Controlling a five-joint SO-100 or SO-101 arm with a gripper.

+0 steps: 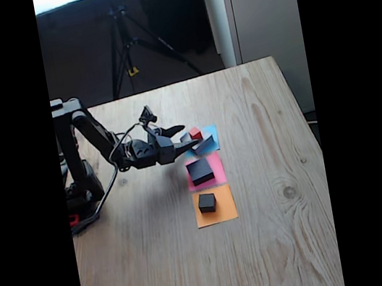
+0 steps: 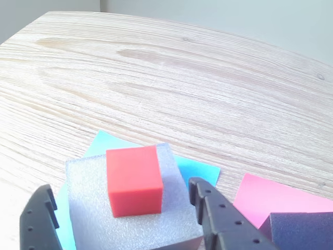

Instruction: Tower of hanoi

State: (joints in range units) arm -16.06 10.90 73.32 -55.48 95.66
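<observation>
Gripper: the gripper (image 1: 184, 137) reaches from the arm (image 1: 88, 142) at the left edge of the tabletop (image 1: 281, 245) in the fixed view; jaws spread, one finger on each side of the grey slab in the wrist view (image 2: 122, 219); whether the pads touch the slab's sides I cannot tell
Grey slab: the grey slab (image 2: 130, 219) lies on the blue paper square (image 2: 195, 167), turned a little against the paper's edges; in the fixed view (image 1: 204, 143) it looks tilted
Red cube: the red cube (image 2: 134, 179) sits on top of the grey slab, near its middle; seen also in the fixed view (image 1: 195, 133)
Black slab: the black slab (image 1: 200, 171) lies on the pink paper square (image 1: 216, 175), the middle of the three papers; its corner shows at the lower right of the wrist view (image 2: 302, 232)
Black cube: the small black cube (image 1: 207, 202) stands on the orange paper square (image 1: 218, 215), the paper nearest the tabletop's front edge
Papers: the three lie in a row running from back to front, about midway across the tabletop
</observation>
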